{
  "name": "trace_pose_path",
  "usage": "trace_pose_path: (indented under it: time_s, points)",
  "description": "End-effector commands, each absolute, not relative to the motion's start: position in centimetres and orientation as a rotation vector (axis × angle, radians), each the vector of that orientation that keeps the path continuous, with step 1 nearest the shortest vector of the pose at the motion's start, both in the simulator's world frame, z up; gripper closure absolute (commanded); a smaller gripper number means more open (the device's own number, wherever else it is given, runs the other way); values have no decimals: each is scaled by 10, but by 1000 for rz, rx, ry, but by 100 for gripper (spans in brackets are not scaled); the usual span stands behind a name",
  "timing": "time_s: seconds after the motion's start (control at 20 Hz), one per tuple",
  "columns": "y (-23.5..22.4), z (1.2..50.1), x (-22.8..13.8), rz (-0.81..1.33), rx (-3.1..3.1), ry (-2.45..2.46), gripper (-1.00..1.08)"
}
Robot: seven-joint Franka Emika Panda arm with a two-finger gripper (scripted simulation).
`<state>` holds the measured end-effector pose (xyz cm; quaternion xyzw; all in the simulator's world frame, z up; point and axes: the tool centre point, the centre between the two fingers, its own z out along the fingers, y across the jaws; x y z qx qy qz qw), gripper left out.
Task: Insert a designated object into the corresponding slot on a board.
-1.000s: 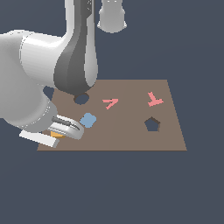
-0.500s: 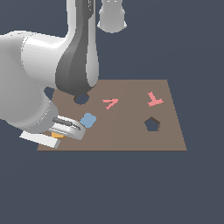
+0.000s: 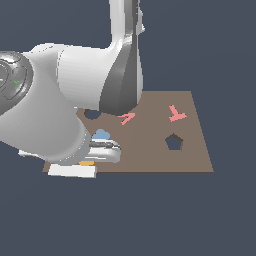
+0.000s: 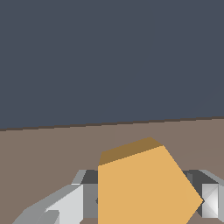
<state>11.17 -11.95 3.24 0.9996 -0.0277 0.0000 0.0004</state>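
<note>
At the board's 8 o'clock corner, the gripper holds the orange block between its fingers. A blue block lies just beside it. Toward 3 o'clock, well apart, sits the dark five-sided slot.

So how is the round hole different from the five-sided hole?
The round hole has no corners; the pentagon hole has five. The round hole sits at the exterior view's left, partly hidden by the arm; the pentagon hole sits at the right, in full view. Both are dark, empty cut-outs in the brown board.
</note>
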Motion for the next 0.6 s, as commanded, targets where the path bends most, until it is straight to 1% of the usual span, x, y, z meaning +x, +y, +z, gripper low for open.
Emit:
trace_pose_path:
  time_s: [0.0,0.3,0.55]
  points:
    - [-96,33,119,1,3141,43,108]
    - [-40,35,126,1,3122,343,108]
    - [7,37,124,2,3085,590,108]
